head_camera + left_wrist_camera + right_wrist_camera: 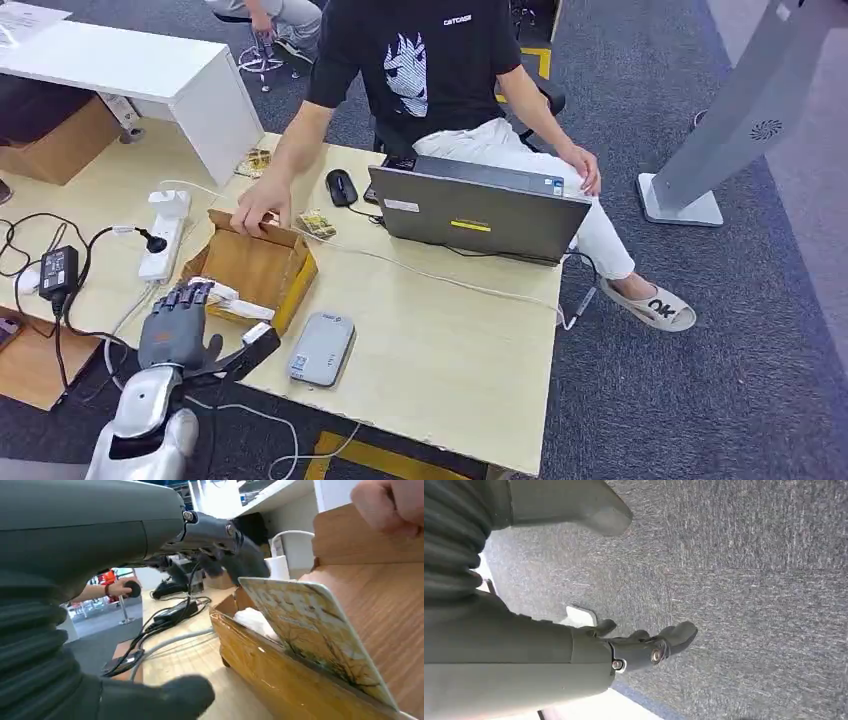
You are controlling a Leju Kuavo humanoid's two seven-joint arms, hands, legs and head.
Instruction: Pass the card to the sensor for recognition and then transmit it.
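Note:
A card (320, 640) printed with a yellow tree picture leans upright inside an open cardboard box (262, 268) against its near wall (270, 680). Its pale top edge (257, 333) shows at the box's near corner. My left hand (180, 322) hovers at that near edge, fingers (225, 545) spread above the card and thumb (165, 697) apart from it, holding nothing. The grey sensor pad (322, 348) lies flat on the table just right of the box. My right hand (644, 645) hangs over grey carpet, fingers loose and empty.
A seated person rests a hand (262, 210) on the box's far edge. A laptop (480, 210), a mouse (341, 186), another card (318, 224), a power strip (165, 235) and cables lie on the wooden table (450, 370). A grey kiosk stand (740, 110) rises at the right.

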